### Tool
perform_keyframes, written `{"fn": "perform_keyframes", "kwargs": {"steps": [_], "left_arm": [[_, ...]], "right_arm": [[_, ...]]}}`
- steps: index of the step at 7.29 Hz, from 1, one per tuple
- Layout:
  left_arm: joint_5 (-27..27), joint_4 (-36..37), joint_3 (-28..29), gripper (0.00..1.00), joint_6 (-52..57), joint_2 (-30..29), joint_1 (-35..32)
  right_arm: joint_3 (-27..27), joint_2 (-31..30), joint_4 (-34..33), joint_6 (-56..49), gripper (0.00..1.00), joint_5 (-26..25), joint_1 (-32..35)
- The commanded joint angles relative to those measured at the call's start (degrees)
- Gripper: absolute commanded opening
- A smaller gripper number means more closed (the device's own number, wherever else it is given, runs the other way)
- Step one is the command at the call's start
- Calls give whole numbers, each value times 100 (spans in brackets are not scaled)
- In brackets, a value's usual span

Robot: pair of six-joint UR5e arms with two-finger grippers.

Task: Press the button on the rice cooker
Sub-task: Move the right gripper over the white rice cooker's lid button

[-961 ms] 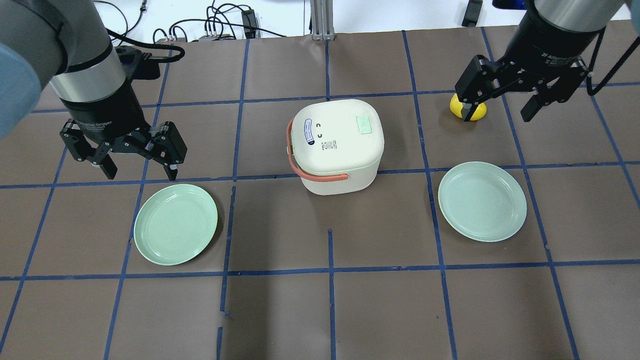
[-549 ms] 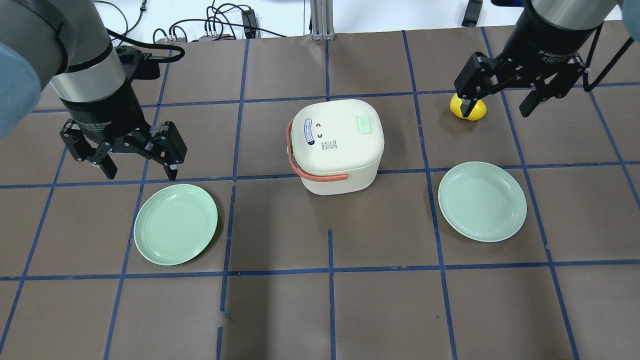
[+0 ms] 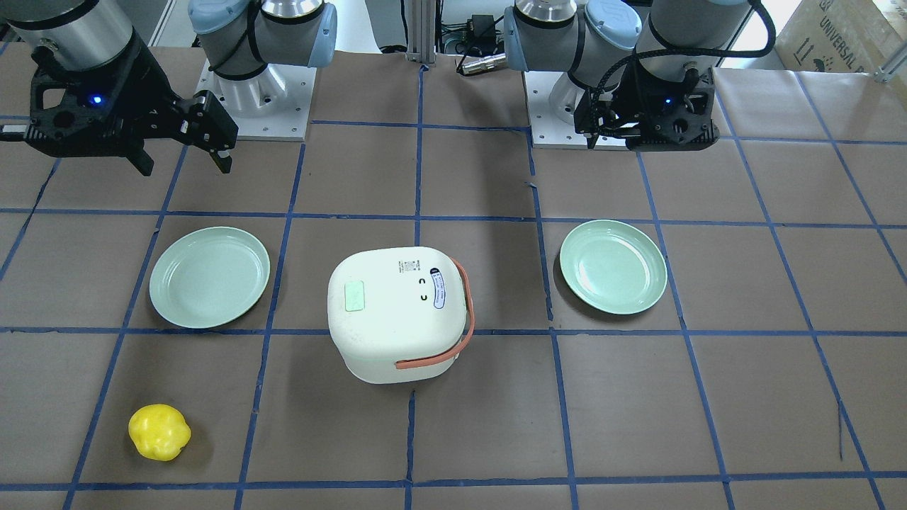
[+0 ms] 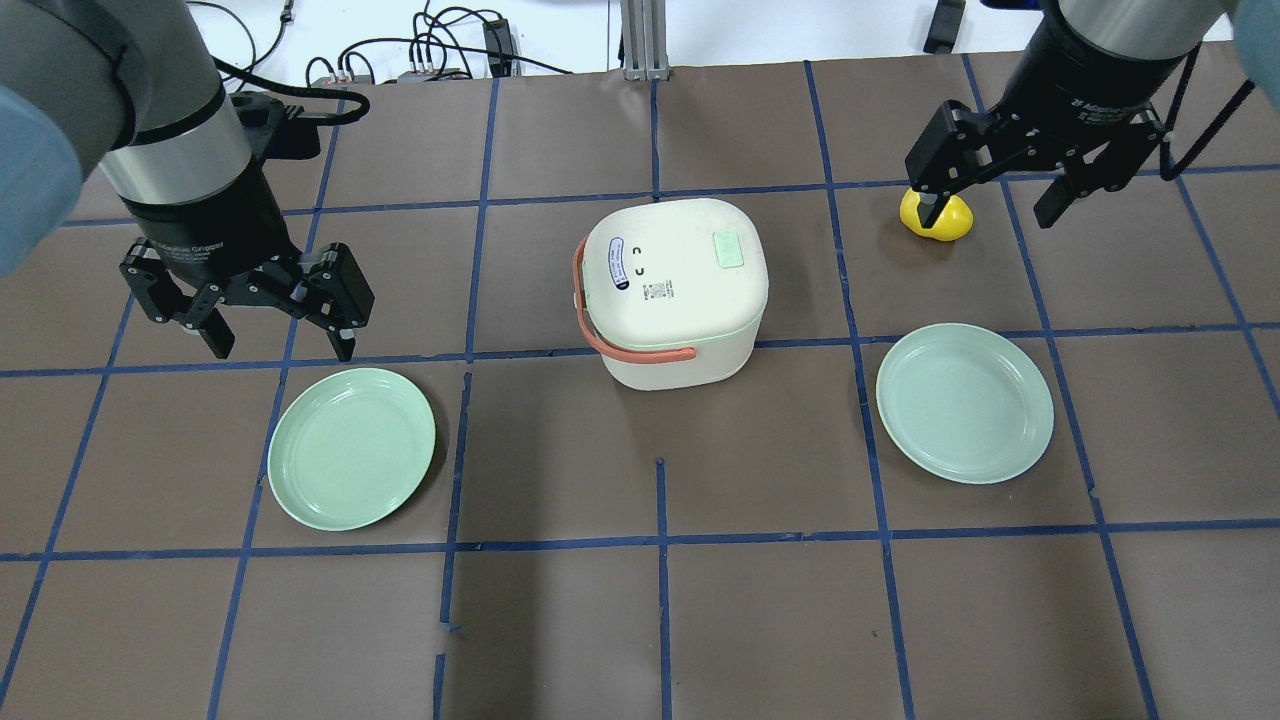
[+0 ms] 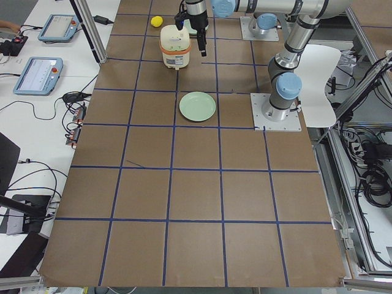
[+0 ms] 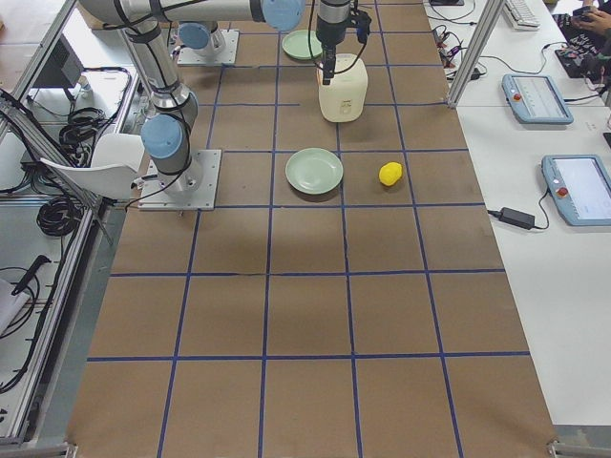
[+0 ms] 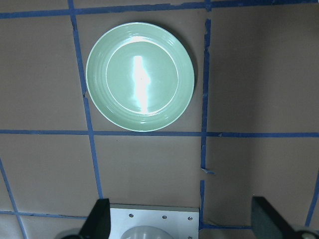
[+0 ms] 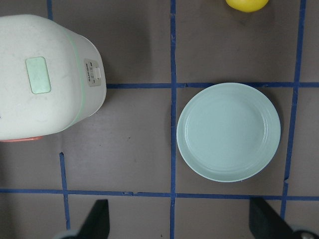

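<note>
1. Overhead, the rice cooker [image 4: 675,290] stands mid-table with its lid down, so its inside is hidden; its orange handle [image 4: 600,345] lies folded against one side. My left pincer [image 4: 283,350] hangs spread wide, gripping nothing, near the left plate [image 4: 351,448]. My right pincer [image 4: 988,218] is equally spread and unladen, one finger [image 4: 929,210] overlapping a yellow lump [image 4: 955,220]
2. From the front, that lump lies on the table [image 3: 482,425], well apart from my right pincer. The right plate [image 3: 209,276] and the left one flank the cooker, each showing only green glaze
3. My left wrist sees the left plate, glare across it
4. My right wrist sees the cooker's lid with its pale green patch [image 8: 38,74], the right plate beside it, not touching
</note>
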Motion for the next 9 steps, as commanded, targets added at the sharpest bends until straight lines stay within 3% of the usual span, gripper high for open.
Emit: {"fn": "perform_keyframes", "kwargs": {"steps": [1, 2, 3, 4, 5, 7, 9], "left_arm": [[9, 0, 0, 100, 0, 0, 0], [9, 0, 0, 100, 0, 0, 0], [0, 0, 0, 100, 0, 0, 0], [9, 0, 9, 100, 0, 0, 0], [0, 0, 0, 100, 0, 0, 9], [0, 0, 0, 100, 0, 0, 0], [0, 0, 0, 100, 8, 0, 0]], "right_arm": [[-50, 248, -438, 257, 99, 5, 596], [-59, 572, -911, 625, 98, -21, 922], [-59, 879, -1255, 681, 78, -21, 1100], [-59, 978, -1267, 751, 51, 31, 1127], [-59, 1057, -1258, 786, 34, 58, 1154], [-164, 1294, -1354, 822, 21, 488, 1163], [-349, 1549, -1433, 1057, 19, 480, 1363]]}}
